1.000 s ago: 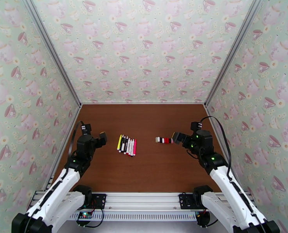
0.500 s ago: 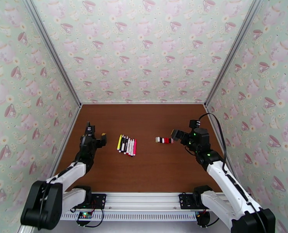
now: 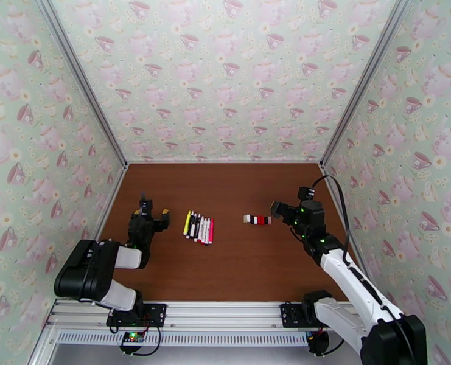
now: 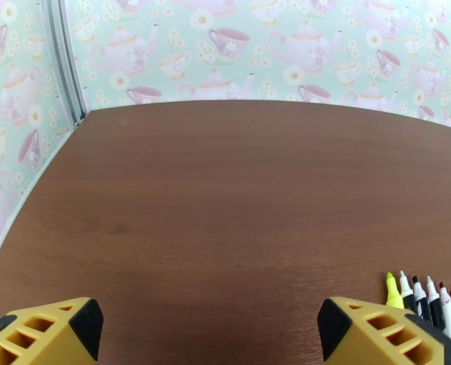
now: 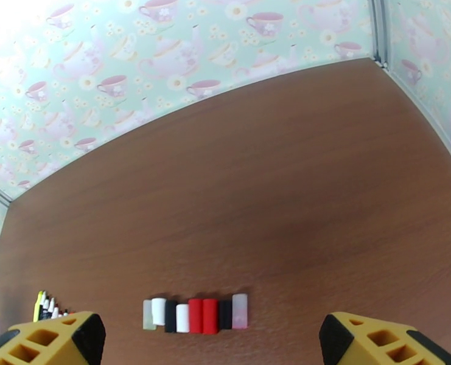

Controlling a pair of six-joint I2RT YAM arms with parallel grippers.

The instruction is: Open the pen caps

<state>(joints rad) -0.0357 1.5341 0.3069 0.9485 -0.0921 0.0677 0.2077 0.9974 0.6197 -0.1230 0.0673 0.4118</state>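
Several pens (image 3: 198, 227) lie side by side left of the table's middle, a yellow one at the left and a red one at the right. Their bare tips (image 4: 429, 296) point away from me. The pen caps (image 3: 257, 219) lie in a tight row right of the middle, apart from the pens: whitish, black, red and pink short cylinders (image 5: 195, 314). My left gripper (image 3: 154, 210) hovers open just left of the pens, its yellow fingers (image 4: 48, 336) wide apart and empty. At the right end of the cap row my right gripper (image 3: 280, 212) is open and empty, the caps showing between its fingers (image 5: 389, 339).
Teacup-patterned walls (image 3: 225, 74) close the table in on three sides, with metal posts (image 4: 61, 56) at the back corners. Bare brown tabletop (image 3: 225, 184) stretches behind the pens and caps. The pens' tips also appear at the lower left (image 5: 45, 304) of the right wrist view.
The left arm has folded with its elbow raised high, its gripper staying left of the pens. The right arm has sunk slightly. Pens and caps have not moved.
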